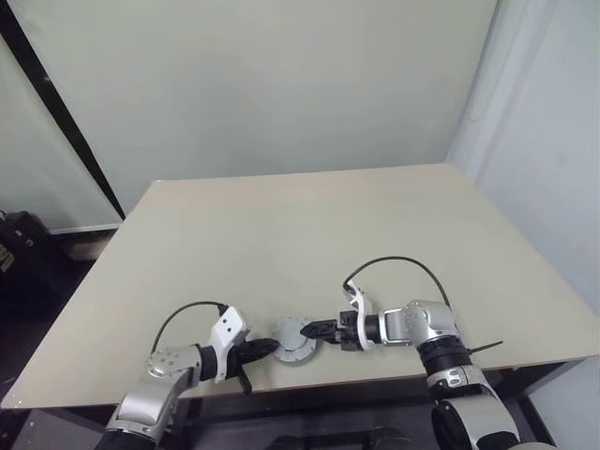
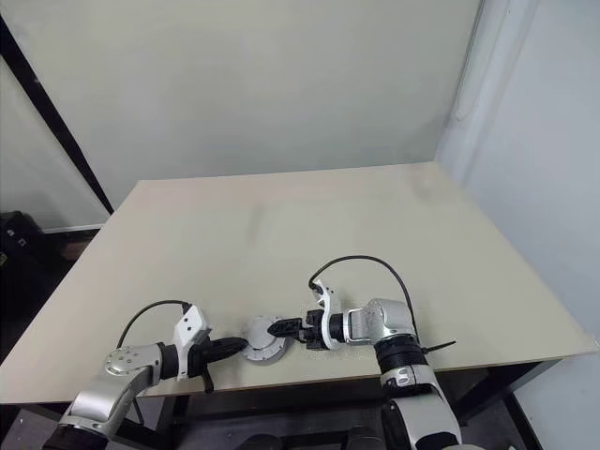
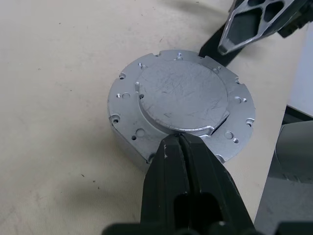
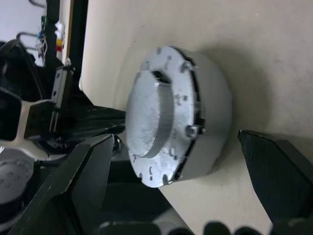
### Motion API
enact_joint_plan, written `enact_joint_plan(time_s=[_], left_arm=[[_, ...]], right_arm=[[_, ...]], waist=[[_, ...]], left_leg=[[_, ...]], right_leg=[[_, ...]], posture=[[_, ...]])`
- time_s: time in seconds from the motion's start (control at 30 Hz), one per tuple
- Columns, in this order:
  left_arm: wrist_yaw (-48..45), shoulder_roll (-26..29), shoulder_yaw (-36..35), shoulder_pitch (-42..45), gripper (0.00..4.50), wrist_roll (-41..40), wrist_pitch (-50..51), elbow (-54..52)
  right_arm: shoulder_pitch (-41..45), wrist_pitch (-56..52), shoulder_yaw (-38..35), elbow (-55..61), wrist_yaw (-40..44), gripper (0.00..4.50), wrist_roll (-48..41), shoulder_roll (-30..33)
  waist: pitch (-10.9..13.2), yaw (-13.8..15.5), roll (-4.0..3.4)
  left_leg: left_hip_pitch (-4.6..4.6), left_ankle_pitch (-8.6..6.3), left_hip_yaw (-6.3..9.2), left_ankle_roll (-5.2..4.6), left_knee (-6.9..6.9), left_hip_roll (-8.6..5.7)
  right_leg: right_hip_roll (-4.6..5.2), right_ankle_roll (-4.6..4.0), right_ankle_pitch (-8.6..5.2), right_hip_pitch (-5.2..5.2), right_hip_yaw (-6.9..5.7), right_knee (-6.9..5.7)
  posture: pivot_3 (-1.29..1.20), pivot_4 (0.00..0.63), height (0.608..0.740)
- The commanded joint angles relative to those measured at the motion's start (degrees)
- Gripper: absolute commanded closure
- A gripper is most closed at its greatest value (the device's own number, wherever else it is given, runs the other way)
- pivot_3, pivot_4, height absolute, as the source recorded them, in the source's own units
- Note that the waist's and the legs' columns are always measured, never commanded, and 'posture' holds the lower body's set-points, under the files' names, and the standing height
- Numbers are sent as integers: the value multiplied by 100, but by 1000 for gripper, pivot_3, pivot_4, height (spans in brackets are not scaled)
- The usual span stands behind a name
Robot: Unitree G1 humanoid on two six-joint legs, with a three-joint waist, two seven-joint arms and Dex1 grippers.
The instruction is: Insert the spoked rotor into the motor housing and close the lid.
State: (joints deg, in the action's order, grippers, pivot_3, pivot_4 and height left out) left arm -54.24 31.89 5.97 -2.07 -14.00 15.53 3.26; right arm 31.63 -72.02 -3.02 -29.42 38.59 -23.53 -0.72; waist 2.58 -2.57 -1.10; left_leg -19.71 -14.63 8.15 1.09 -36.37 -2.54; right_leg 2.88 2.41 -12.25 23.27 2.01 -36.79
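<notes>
Housing (image 1: 296, 340) sits near the front edge of the pale surface (image 1: 309, 234), roughly midway between my two arms, with the lid (image 3: 183, 95) already seated on top of it, plain scratched grey face up. The lid's flange with its ring of small holes lies flush over the round silver-grey body; in the right wrist view a narrow dark seam shows between flange and body around the side. Rotor is not something I can make out, covered as the housing is. My left fingers (image 3: 180, 141) are pressed fully together, nothing between them, their joined tips resting at the rim of the lid's raised centre disc, on the side facing my left arm. Whether they press or merely touch I cannot tell. My right fingers (image 1: 311, 330) are spread as wide as they go and hold nothing; they come in from the opposite side, pointing across toward my left arm. In the right wrist view one right finger (image 4: 85, 181) and the other stand on either side of the housing, both apart from its wall. In the left wrist view one right fingertip hangs just beyond the far rim of the lid, clear of it. A black cable (image 1: 398, 262) loops above my right wrist, another above my left.
</notes>
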Motion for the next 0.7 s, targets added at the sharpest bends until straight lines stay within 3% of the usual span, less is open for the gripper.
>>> enact_joint_plan(time_s=[0.03, 0.43, 0.53, 0.7], left_arm=[[-9, 66, 190, -128, 4500, 152, 167, 107], [1, 83, 165, -113, 4500, 154, 155, 104], [6, 79, 171, -104, 4500, 158, 152, 105], [-35, 58, 175, -96, 4500, 131, 68, 123]], right_arm=[[170, 45, -174, -106, -80, 47, -221, -137], [158, 57, -494, -284, -308, 47, -420, -386], [158, 69, -575, -339, -383, 654, -443, -384], [104, -7, -615, -327, -425, 2313, -486, -377]], waist=[[0, -30, 0], [0, -32, -1], [0, -31, -1], [1, -29, -11]], left_leg=[[0, 0, 0, 0, 1, 1], [3, 0, -2, 0, 15, 6], [3, 0, -2, 0, 15, 7], [1, 0, -2, 0, 16, 4]], right_leg=[[0, 0, 0, 0, 0, 0], [-3, 0, 0, 5, 0, 0], [-4, 0, 0, 5, -1, 0], [-4, 0, 0, 6, 1, 1]], posture=[[0, 0, 740], [0, 0, 740], [0, 0, 740], [0, 0, 740]])
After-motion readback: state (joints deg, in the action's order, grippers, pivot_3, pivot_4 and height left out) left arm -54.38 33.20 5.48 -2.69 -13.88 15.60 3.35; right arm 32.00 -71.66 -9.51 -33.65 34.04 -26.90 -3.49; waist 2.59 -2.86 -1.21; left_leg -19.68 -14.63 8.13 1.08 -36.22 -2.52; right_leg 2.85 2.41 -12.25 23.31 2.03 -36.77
